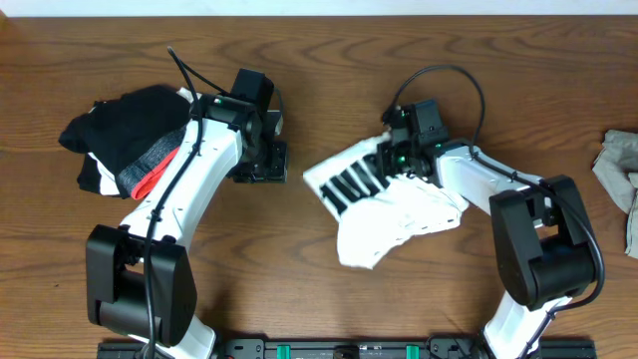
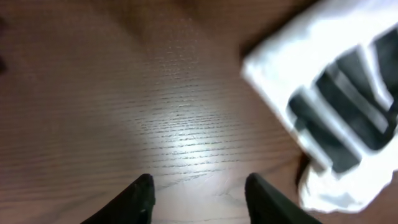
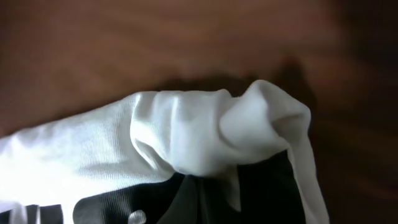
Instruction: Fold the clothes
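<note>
You're pinching what looks like a bunched edge of the white T-shirt point(image 1: 399, 214), sitting near the middle of the table point(image 1: 299, 60), in your fully shut right gripper point(image 1: 391, 152) while the left gripper point(image 2: 199, 186) is hanging half open and empty, so pulling one-handed is risking dragging the fold apart.

Fingertips of the right gripper point(image 1: 391, 152) lie hidden under T-shirt point(image 3: 186, 137) folds (lettering blurred, perhaps unreadable).

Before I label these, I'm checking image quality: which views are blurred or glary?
Overhead: sharp, evenly lit. Left wrist: soft throughout, pale glare on the table. Right wrist: T-shirt fold crisp, washed out lower left, wood behind dark and blurred.
</note>
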